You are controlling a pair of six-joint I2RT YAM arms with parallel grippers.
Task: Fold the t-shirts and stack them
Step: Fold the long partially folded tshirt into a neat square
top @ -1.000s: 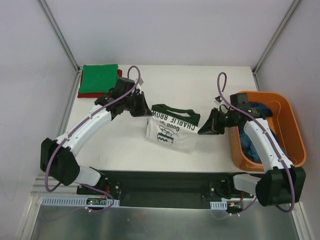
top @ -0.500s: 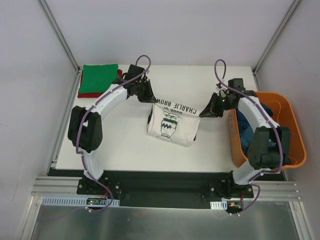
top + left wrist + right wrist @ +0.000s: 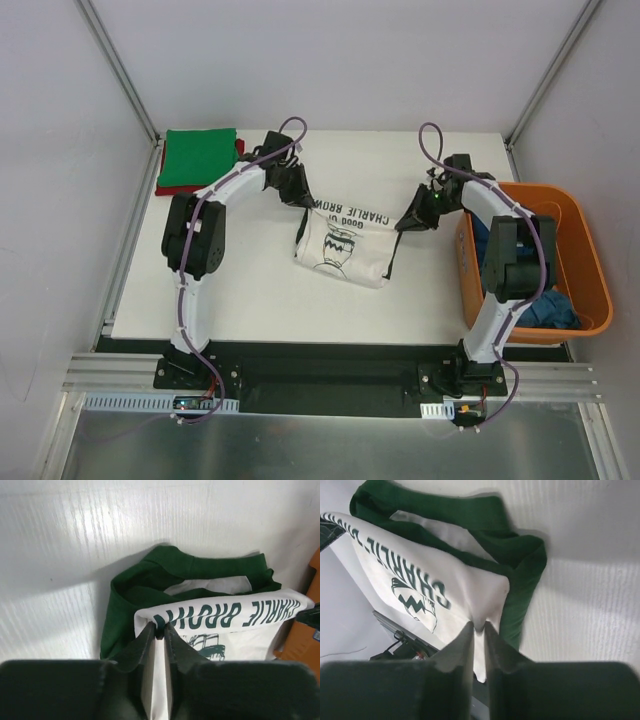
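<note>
The left arm (image 3: 205, 215) rises from its base, bends sharply at the elbow and reaches to the far middle of the counter (image 3: 250, 290). Its left pincer (image 3: 303, 200) points down and inward at the far left corner of the white t-shirt (image 3: 345, 245). The right arm (image 3: 505, 250) mirrors it, folded at the elbow beside the orange tub (image 3: 590, 270), with the right pincer (image 3: 408, 222) at the shirt's far right corner.

In the left wrist view the left pincer (image 3: 159, 627) is clenched on a fold of white cloth just under the printed lettering. In the right wrist view the right pincer (image 3: 478, 627) nips the white cloth the same way, beside a dark green sleeve.

The white t-shirt lies mid-counter between the two pincers, print up, with dark green cloth bunched under its far edge.

The orange tub stands at the right edge of the counter and holds a crumpled blue t-shirt (image 3: 550, 308). At the far left corner a folded green t-shirt (image 3: 200, 158) lies on a red t-shirt (image 3: 160, 185).
</note>
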